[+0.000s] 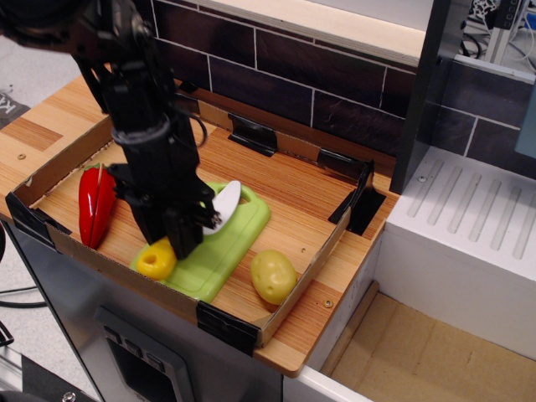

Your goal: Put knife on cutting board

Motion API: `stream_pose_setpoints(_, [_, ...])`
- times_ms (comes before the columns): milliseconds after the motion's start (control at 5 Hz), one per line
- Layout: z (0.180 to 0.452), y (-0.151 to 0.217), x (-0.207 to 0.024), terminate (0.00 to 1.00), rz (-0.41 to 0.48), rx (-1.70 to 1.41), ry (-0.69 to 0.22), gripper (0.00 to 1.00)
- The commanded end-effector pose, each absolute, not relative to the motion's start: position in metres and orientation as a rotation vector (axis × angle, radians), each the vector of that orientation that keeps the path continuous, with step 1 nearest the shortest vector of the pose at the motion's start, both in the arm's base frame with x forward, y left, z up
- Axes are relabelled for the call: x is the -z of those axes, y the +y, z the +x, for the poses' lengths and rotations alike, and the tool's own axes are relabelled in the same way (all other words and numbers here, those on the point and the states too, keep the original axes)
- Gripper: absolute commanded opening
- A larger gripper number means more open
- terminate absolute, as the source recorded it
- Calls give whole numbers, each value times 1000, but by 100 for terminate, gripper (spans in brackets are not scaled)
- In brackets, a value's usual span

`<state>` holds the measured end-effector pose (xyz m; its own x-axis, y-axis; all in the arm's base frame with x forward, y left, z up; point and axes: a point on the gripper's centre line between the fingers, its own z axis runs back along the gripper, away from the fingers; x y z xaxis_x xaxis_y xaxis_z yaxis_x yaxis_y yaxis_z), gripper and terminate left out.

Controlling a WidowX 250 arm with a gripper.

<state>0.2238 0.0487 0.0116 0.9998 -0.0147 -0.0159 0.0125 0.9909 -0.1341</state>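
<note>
Knife point(188, 234): It is a little toy knife with a white blade and a fat yellow handle. It sits in the lower left middle of the picture, right over the green board. The white blade points up and to the right, and the yellow handle points down and to the left, near the board's front edge.

Gripper point(186, 233): The black gripper comes down from the upper left and is clamped on the knife at its middle. The blade sticks out one side and the handle sticks out the other.

Cutting board point(239, 230): It is flat and light green, and it lies in the middle of the tray. The arm hides a big part of it. I cannot tell if the knife is touching the board or is just above it.

Other things: A red pepper point(95, 203) lies to the left of the board. A yellow potato point(273, 275) lies to the lower right, just beside the board. All of them sit in a cardboard tray point(289, 289) on a wooden counter point(50, 117).

What is done: The knife is picked up and is over the board.

What is left: I think the gripper must set the knife down flat, let go, and lift away.
</note>
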Motion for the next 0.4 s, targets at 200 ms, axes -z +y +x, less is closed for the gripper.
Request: stream_pose_setpoints(200, [249, 56, -42, 0, -125, -20, -63, 100])
